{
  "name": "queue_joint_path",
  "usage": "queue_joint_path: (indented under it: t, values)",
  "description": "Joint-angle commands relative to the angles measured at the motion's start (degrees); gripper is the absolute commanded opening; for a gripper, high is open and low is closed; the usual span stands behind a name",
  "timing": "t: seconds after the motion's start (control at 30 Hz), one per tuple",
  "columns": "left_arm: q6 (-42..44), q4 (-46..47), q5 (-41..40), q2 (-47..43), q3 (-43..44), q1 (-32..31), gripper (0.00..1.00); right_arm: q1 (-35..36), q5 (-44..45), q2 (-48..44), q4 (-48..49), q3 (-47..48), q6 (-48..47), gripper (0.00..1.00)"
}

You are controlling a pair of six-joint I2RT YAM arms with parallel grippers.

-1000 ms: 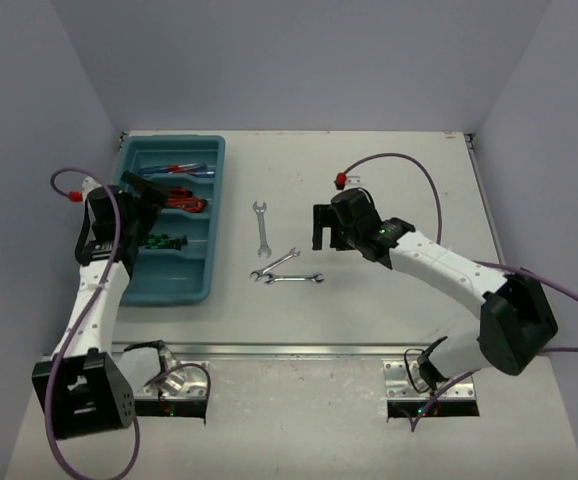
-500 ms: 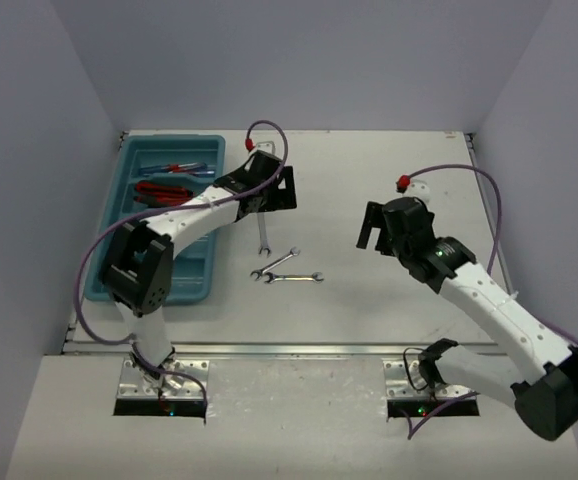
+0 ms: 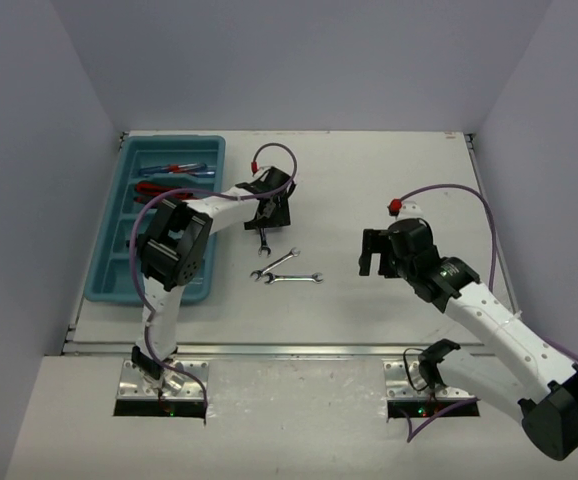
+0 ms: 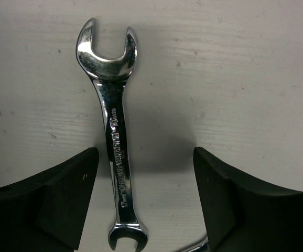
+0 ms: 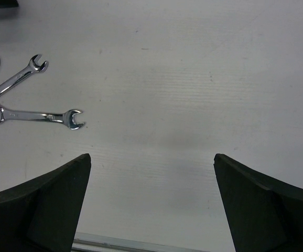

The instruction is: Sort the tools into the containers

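The left wrist view shows a whole wrench (image 4: 112, 147) at center, inside the wide left gripper (image 4: 144, 157); the top view mostly hides it. The right gripper (image 5: 151, 163) is wide, empty.

Walled lab test table (image 3: 389, 180)

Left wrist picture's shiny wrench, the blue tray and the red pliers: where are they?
Shiny silver open-end wrench (image 4: 115, 152): left wrist view, mid-shaft.
Teal-blue plastic tray (image 3: 169, 140): top external view, far rim.
Red-handled pliers (image 3: 153, 188): top external view, red handle.
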Motion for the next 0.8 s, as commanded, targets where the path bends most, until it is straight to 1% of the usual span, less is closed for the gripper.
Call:
queue_joint_path:
  t: [0.0, 0.17, 0.3, 0.37, 0.6, 0.77]
  values:
    - [-1.8, 1.6, 1.5, 0.9, 0.3, 1.3, 0.65, -0.2, -3.7, -1.3, 5.7, -1.0, -1.7, 0.99]
    - [-3.4, -0.1, 2.3, 0.7, -1.6, 1.6, 0.62, -0.1, -4.3, -1.4, 6.2, -1.6, -2.5, 0.99]
    - [-4.2, -1.8, 1.5, 0.0, -3.1, 1.7, 0.55, -0.2, -4.9, -1.7, 6.5, -1.8, -2.5, 0.99]
    - [-4.6, -4.6, 1.1, 0.5, -2.3, 1.6, 0.52, -0.1, -5.2, -2.2, 6.7, -2.1, -2.6, 0.99]
    - [-4.5, -9.3, -1.1, 2.8, -0.9, 1.0, 0.52, -0.1, -5.1, -3.8, 7.0, -2.8, -2.8, 0.99]
    - [-3.2, -11.7, 0.1, 3.0, 0.2, 1.0, 0.52, -0.2, -5.3, -4.8, 7.0, -3.2, -2.8, 0.99]
